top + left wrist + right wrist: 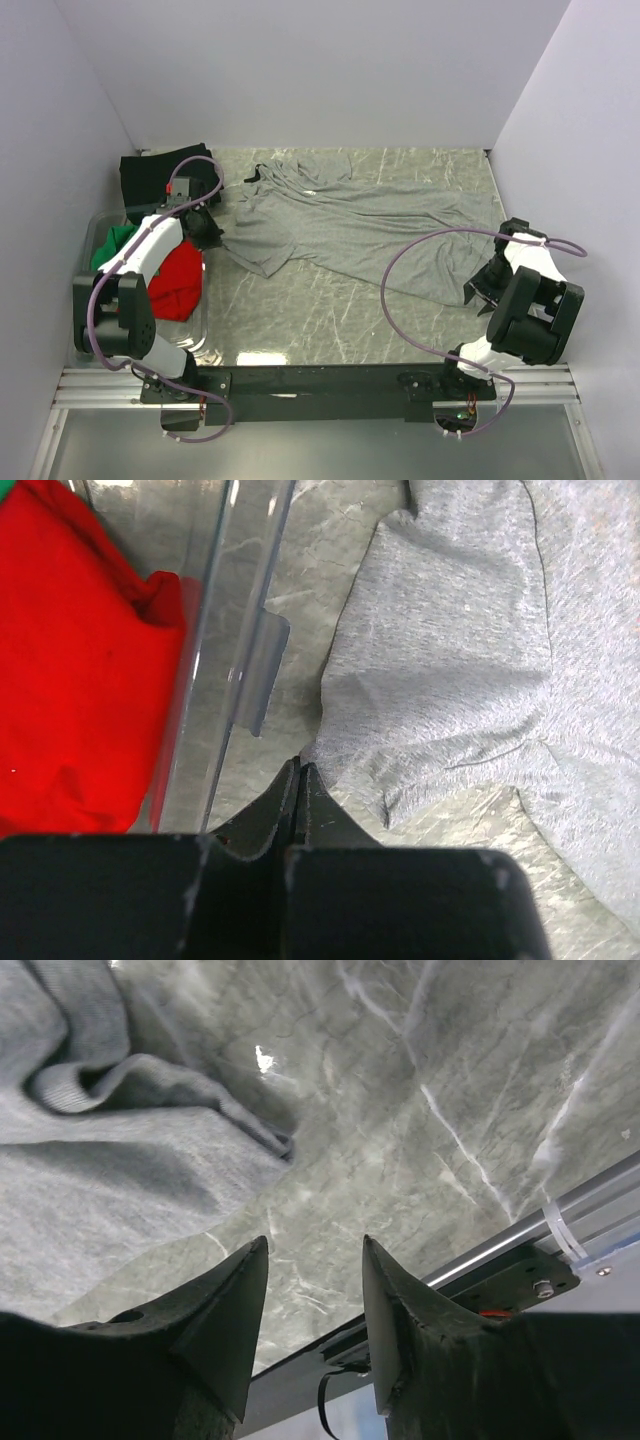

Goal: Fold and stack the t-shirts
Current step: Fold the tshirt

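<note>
The heather-grey t-shirt lies spread and wrinkled across the marble table, collar at the back left. My left gripper is shut, its tips touching the corner of the shirt's left sleeve; no cloth shows between the jaws. My right gripper is open and empty over bare table, just beside the shirt's crumpled right hem. A black shirt lies folded at the back left. A green shirt and a red shirt sit in a clear bin; the red one also shows in the left wrist view.
The clear plastic bin stands at the left edge, its wall and handle close beside my left gripper. White walls enclose the table on three sides. A metal rail runs along the near edge.
</note>
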Motion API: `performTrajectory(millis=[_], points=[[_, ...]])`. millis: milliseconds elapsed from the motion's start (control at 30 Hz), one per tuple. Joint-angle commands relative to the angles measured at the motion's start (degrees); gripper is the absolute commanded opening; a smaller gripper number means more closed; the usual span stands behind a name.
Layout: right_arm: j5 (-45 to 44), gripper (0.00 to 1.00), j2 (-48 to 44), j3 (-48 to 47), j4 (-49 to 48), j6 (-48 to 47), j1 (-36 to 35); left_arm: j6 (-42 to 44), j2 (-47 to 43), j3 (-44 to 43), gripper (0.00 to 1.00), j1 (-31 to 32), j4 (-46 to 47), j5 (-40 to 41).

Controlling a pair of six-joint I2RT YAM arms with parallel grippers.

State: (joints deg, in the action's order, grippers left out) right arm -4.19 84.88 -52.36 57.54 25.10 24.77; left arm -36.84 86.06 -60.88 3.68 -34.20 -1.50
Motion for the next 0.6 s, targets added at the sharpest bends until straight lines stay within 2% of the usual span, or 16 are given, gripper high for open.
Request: performTrajectory(millis=[0, 200, 567], points=[[-0.3, 0.49, -0.77, 1.11, -1.81, 1.0, 0.8, 1.68, -0.98, -1.26, 0.0, -0.61, 0.53, -1.14], [2.95, 0.47, 0.72, 2.17, -5.06, 2.23, 0.98, 2.47, -0.63, -0.91, 0.0, -1.13, 0.45, -2.11], [2.43, 0.43, 4.24, -0.81, -7.97, 4.34, 1.07, 3.7, 0.86, -1.34, 0.0, -1.84, 0.01, -3.07]])
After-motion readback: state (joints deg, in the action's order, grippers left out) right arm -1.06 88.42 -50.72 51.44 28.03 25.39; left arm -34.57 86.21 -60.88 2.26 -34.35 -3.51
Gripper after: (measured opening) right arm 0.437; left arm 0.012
